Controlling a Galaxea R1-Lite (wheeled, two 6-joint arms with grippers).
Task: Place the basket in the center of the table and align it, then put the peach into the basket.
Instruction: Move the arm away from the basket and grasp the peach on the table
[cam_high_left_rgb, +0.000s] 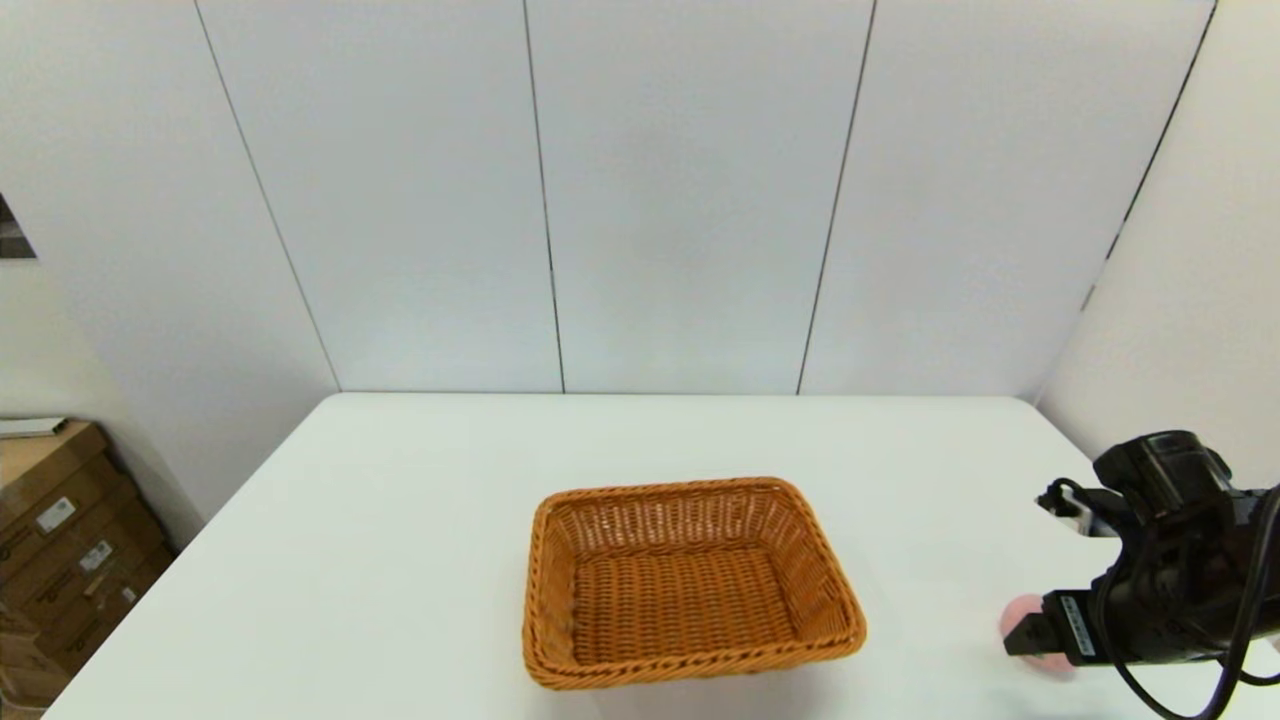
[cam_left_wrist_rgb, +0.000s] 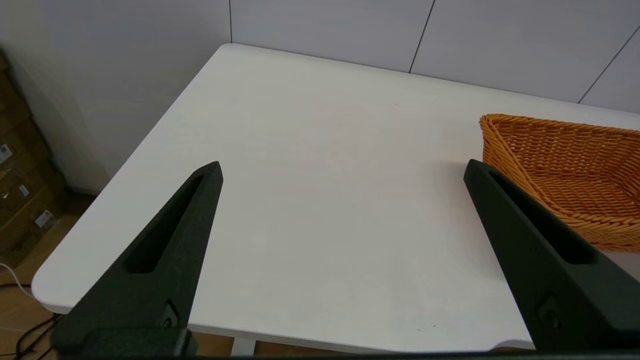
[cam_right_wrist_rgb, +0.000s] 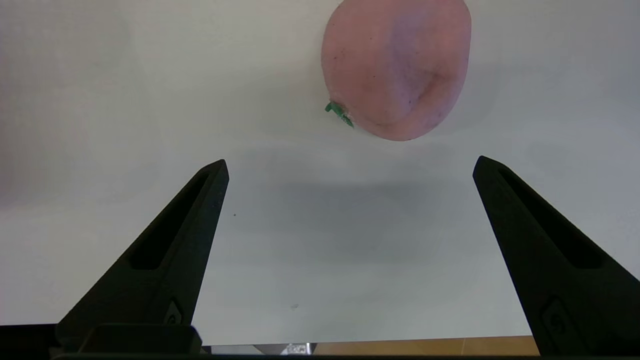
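The empty orange-brown woven basket (cam_high_left_rgb: 690, 583) stands near the middle of the white table (cam_high_left_rgb: 400, 520), its sides roughly square to the table edges. At the table's near right, the pale pink peach (cam_high_left_rgb: 1019, 613) lies partly hidden under my right gripper (cam_high_left_rgb: 1012, 645). In the right wrist view the peach (cam_right_wrist_rgb: 395, 65), with its small green leaf, rests on the table just beyond the fingertips of the open right gripper (cam_right_wrist_rgb: 350, 162), and nothing is between the fingers. My left gripper (cam_left_wrist_rgb: 342, 167) is open and empty above the table's left part, with the basket (cam_left_wrist_rgb: 565, 170) off to its side.
Stacked cardboard boxes (cam_high_left_rgb: 60, 540) stand on the floor beside the table's left edge. White wall panels close off the back and the right side. The table's near edge (cam_right_wrist_rgb: 400, 345) runs close behind the right gripper.
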